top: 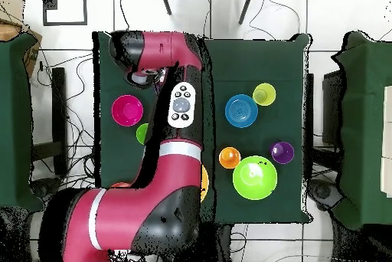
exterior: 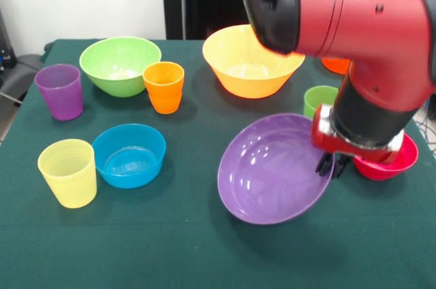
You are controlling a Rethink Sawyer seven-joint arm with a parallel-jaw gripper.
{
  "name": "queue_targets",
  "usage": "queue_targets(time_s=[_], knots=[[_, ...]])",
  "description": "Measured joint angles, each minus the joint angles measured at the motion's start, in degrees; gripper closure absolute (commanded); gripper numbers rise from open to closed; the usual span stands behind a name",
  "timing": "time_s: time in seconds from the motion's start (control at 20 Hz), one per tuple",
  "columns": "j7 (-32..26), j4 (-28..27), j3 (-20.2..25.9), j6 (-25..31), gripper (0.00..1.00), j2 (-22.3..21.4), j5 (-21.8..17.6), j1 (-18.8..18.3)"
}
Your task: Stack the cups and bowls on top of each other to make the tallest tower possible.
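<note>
Fingers pinched on the right rim of the tilted purple bowl, lower right of frame, orange-yellow bowl lying above, upper centre.

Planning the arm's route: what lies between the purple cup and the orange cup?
Front view: the light green bowl sits between the purple cup and orange cup.

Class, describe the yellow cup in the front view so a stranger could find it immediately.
Start at the green table and find the blue bowl near its front left. The pale yellow cup stands just left of that bowl. It is the only yellow tumbler, much narrower than the orange-yellow bowl.
</note>
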Motion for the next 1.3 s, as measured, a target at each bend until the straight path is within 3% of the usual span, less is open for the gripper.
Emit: queue_targets(time_s=[0.15, 0.45, 0.85, 1.3], knots=[[0.0, -1.3, -0.3, -0.9, 1.0, 2.9, 0.0, 0.4], [0.0, -4.0, -1.7, -0.9, 1.0, 4.6, 0.0, 1.1], [0.0, -6.2, -3.1, -0.9, 1.0, 5.3, 0.1, 1.1], [0.0, -4.4, -3.1, -1.0, 1.0, 4.2, 0.1, 1.1]])
